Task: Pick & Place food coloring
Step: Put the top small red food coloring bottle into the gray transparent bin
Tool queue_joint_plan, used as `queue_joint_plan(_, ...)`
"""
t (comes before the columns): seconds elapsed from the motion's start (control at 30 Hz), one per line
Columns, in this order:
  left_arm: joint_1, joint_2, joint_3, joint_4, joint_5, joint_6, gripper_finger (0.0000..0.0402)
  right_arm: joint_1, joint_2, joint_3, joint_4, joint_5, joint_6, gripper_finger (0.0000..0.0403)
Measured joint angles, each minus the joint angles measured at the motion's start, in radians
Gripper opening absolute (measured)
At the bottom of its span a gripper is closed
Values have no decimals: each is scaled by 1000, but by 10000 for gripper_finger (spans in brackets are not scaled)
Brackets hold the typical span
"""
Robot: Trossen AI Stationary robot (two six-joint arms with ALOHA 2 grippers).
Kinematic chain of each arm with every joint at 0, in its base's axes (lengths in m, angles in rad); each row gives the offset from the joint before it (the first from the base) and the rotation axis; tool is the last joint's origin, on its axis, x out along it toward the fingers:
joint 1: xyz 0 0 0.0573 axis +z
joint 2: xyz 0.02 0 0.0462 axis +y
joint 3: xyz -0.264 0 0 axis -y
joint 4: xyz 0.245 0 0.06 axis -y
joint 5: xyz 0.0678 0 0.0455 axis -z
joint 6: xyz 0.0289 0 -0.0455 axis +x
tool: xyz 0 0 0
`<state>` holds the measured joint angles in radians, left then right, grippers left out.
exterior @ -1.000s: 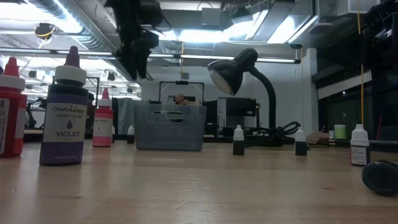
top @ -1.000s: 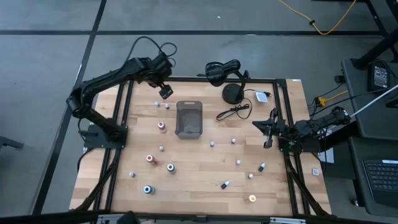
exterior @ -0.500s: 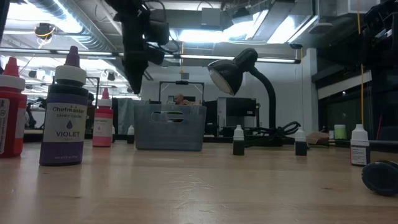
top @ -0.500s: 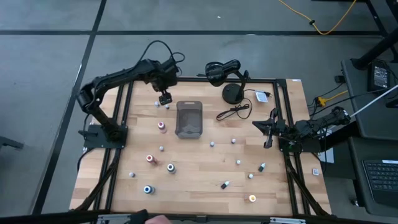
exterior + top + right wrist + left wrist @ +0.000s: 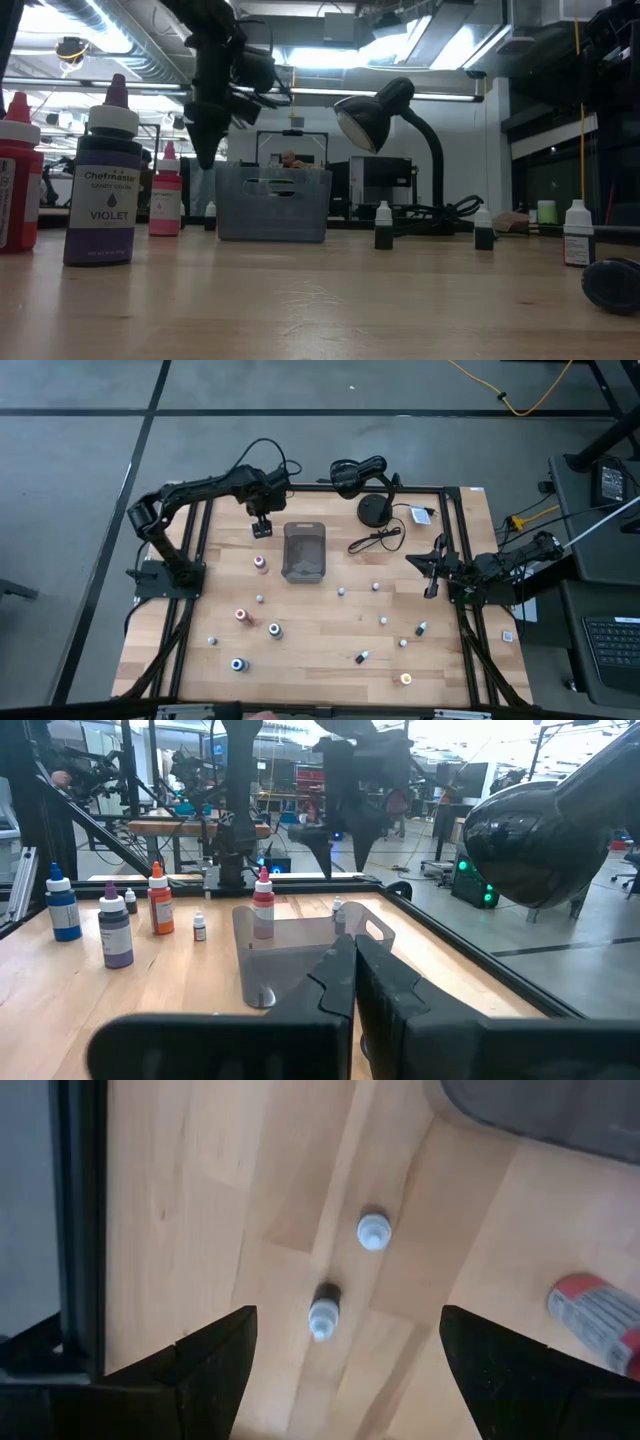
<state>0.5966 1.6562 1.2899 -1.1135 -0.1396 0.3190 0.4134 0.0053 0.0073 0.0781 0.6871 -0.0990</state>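
- Left gripper (image 5: 342, 1355): hung above the table (image 5: 330, 630), jaws spread wide, nothing between them.
- Two small white-capped food coloring bottles: one (image 5: 324, 1311) lay centred between the spread jaws, the other (image 5: 373, 1231) just beyond it.
- Red-labelled bottle (image 5: 598, 1307): outside one jaw.
- Gray tray (image 5: 540, 1110): farther ahead of the jaws.
- Right gripper (image 5: 352, 982): at the table's right edge, jaws pressed together, empty.

A violet bottle (image 5: 109, 180) stands nearest, the gray tray (image 5: 272, 203) farther back to the right of the left pincer (image 5: 206, 152).
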Motion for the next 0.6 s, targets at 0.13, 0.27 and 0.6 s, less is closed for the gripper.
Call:
queue_joint_plan(0.13,0,0,-39,54,2,2,310,0,0,0,0,0,0,15)
queue_joint_plan(0.27,1,0,-72,91,2,2,310,0,0,0,0,0,0,15)
queue_joint_plan(0.6,-7,64,-89,142,-16,9,310,0,0,0,0,0,0,15)
